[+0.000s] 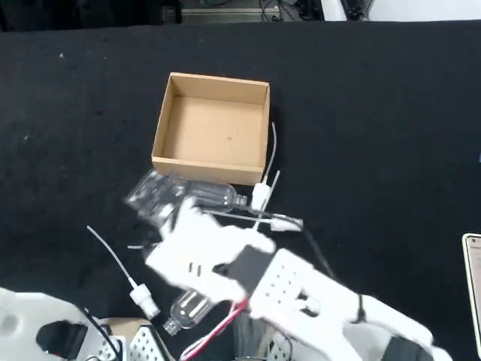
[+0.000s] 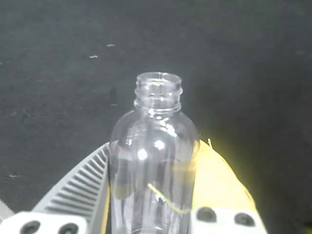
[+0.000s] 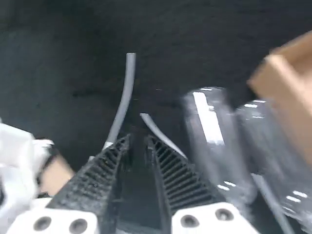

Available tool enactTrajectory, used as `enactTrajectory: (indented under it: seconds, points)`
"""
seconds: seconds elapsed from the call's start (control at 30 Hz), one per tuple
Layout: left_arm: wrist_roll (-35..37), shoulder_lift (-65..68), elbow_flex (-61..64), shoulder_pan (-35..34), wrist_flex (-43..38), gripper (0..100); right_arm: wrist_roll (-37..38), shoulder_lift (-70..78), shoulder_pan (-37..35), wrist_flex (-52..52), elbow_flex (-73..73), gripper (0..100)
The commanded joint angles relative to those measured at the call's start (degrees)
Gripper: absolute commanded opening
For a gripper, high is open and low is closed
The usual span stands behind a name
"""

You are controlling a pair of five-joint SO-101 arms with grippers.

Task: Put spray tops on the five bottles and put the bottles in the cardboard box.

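The right arm [image 1: 301, 293] is white moulded plastic with black motor blocks, a flat plate dotted with small holes, a red cable [image 1: 214, 331] underneath and a thin black cable [image 1: 319, 256] alongside. The left arm [image 1: 30, 316] is white too, with a black block. The right gripper [image 3: 140, 141] has two dark ribbed fingers [image 3: 178, 180] on white mounts with round screw holes. The left gripper [image 2: 157, 146] pairs a grey ribbed finger [image 2: 80, 187] with a smooth yellow finger [image 2: 219, 185].

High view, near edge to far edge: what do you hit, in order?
Lone bottle → pile of bottles in front of the box → cardboard box → black table beyond.
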Motion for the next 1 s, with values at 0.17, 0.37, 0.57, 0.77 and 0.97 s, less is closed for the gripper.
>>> enactTrajectory:
  seconds: [0.17, 0.37, 0.57, 0.77, 0.97]
  points:
    - [-0.44, 11.08, -26.07, -5.67, 6.77, 9, -15.56, 14.81, -11.25, -6.24, -3.91, 17.7]
    - [-0.53, 17.41, -37.05, -6.11, 12.57, 9, -20.84, 24.40, -13.80, -6.33, -7.96, 18.0]
    - [-0.44, 22.51, -44.44, -5.85, 16.09, 9, -21.01, 28.62, -14.33, -5.80, -9.89, 17.8]
    - [-0.44, 25.58, -49.63, -5.85, 18.73, 9, -20.92, 29.05, -14.33, -5.80, -9.80, 17.8]
    - [-0.44, 25.93, -53.49, -5.76, 21.10, 9, -20.66, 29.41, -14.33, -5.80, -8.48, 17.9]
